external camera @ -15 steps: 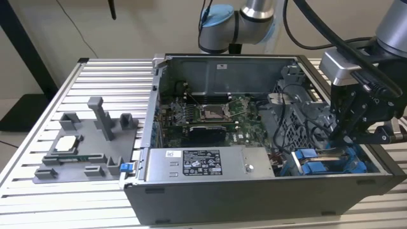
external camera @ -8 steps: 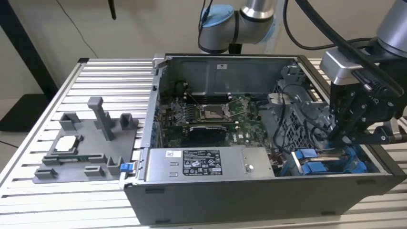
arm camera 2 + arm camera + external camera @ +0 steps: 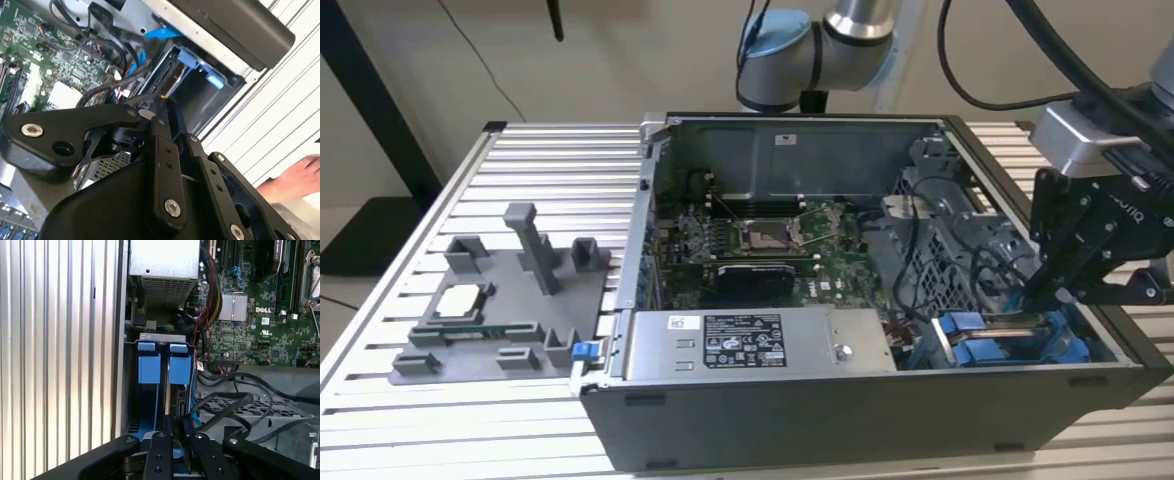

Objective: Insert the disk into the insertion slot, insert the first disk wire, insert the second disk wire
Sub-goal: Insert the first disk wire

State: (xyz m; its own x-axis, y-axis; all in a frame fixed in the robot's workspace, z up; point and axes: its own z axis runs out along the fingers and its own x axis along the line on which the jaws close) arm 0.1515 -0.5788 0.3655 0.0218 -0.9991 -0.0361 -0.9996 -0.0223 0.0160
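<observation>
Where it sits on the slatted counter (image 3: 400, 420), computer case (image 3: 854, 420): open on top.
Insertion slot (image 3: 987, 350): blue-railed, at the case's near corner on the exterior view's right.
Gripper (image 3: 177, 422): fingers pressed close on a disk wire.
Disk (image 3: 178, 395): on edge in the slot.

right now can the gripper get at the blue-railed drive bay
Likely yes: the gripper hangs right over the drive bay, and the black cables lie beside it over the perforated cage, not across it.
</observation>
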